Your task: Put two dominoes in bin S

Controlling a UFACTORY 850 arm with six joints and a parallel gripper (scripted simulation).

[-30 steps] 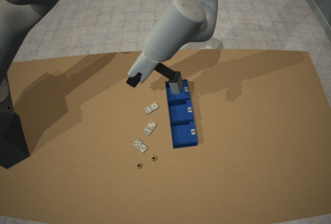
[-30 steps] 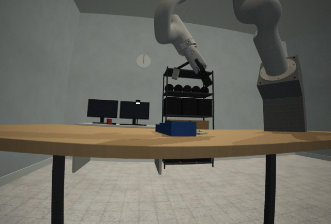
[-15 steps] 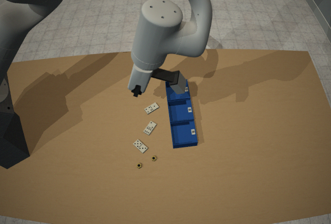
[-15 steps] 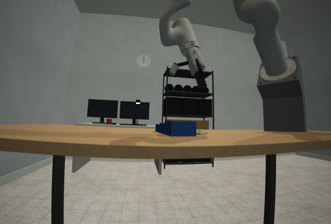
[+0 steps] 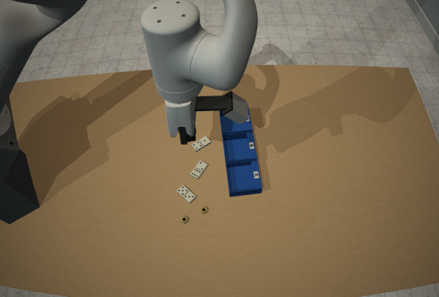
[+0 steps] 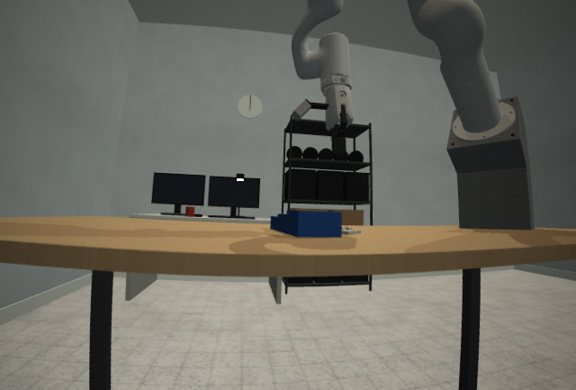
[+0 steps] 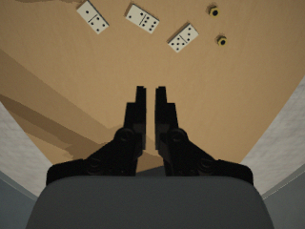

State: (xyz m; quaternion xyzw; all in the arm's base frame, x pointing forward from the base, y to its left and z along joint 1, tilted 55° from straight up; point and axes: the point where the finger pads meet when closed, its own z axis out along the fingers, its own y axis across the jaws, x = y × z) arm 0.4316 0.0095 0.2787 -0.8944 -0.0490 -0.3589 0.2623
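Note:
Three white dominoes lie in a row on the wooden table: one [image 5: 201, 143], a second [image 5: 199, 169] and a third [image 5: 186, 193]. They also show in the wrist view, the first [image 7: 93, 17], the second [image 7: 143, 18] and the third [image 7: 183, 37]. A blue row of three bins [image 5: 241, 151] stands to their right; its labels are too small to read. My gripper [image 5: 186, 138] [image 6: 340, 141] hangs high above the table, pointing down beside the first domino. Its fingers are shut with nothing between them.
Two small brass nuts [image 5: 204, 210] [image 5: 184, 219] lie past the third domino. The arm's wrist camera mount hides part of the far bin compartment [image 5: 235, 118]. The robot base stands at the table's left edge.

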